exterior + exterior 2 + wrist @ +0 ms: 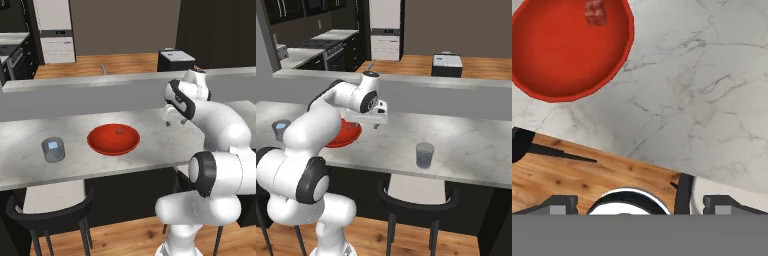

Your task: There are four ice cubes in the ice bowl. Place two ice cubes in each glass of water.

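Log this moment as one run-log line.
gripper: open, empty, above counter | red bowl: one ice cube visible | glasses: standing on counter

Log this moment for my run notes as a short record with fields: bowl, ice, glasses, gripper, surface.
bowl: red ice bowl on the marble counter, between the two glasses
ice: one small cube visible inside the bowl; others cannot be made out
glasses: left glass of water beside the bowl; right glass of water near the counter's front edge
gripper: gripper open, empty, above the counter just right of the bowl
seating: dark chair under the counter
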